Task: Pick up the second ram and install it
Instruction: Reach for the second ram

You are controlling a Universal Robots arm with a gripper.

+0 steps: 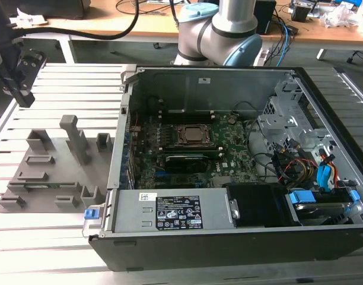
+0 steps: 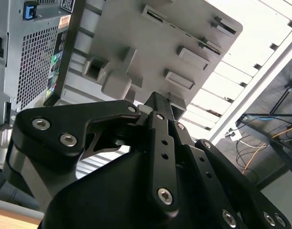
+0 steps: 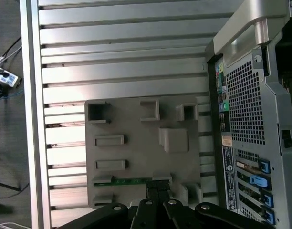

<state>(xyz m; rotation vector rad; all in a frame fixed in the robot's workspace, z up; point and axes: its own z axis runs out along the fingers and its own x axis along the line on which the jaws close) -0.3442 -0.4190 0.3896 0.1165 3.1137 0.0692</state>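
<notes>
We log gripper (image 1: 25, 98) aloft, fingers (image 3: 152, 191) drawn together, nothing held. We find second ram (image 3: 127, 181) below gripper in first wrist view, seated in slot of grey holder tray (image 3: 136, 152). Open computer case (image 1: 229, 178) stands beside tray, well apart from gripper.

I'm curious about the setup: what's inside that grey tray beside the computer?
A thin green memory stick lies in one slot of the grey tray; the hand hides one end.
</notes>
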